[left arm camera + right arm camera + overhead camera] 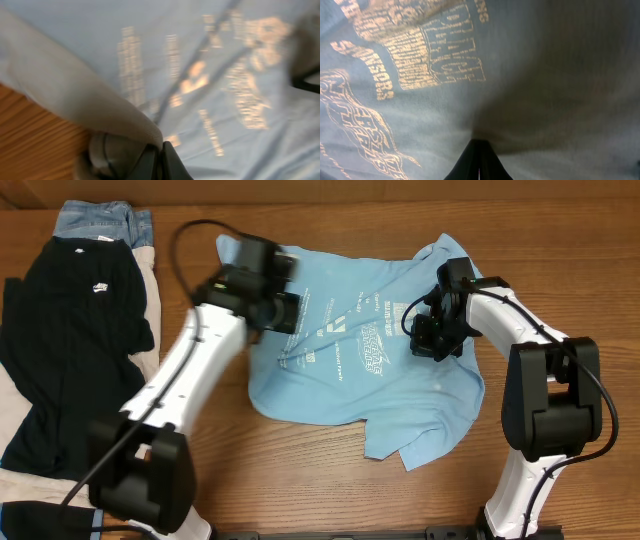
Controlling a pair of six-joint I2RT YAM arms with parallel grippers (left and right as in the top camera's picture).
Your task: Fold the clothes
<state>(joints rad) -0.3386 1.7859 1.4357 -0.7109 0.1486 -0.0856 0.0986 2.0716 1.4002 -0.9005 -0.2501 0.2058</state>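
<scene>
I see the shirt [345, 365] lying rumpled on the middle of the table [300, 480], print side up, with a loose flap trailing off its near right corner. My left gripper [161, 152] sits at the shirt's far left part. On the left wrist view its tips are pressed together on a raised fold of the blue cloth, with bare wood showing off to one side. My right gripper [479, 152] is on the shirt's far right part, beside the printed logo. Its tips are closed too, and the cloth puckers where they meet, so it is pinching the shirt. A black tee [70, 350] lies spread at the left, jeans [100, 222] showing past its far edge, both apart from the shirt.
</scene>
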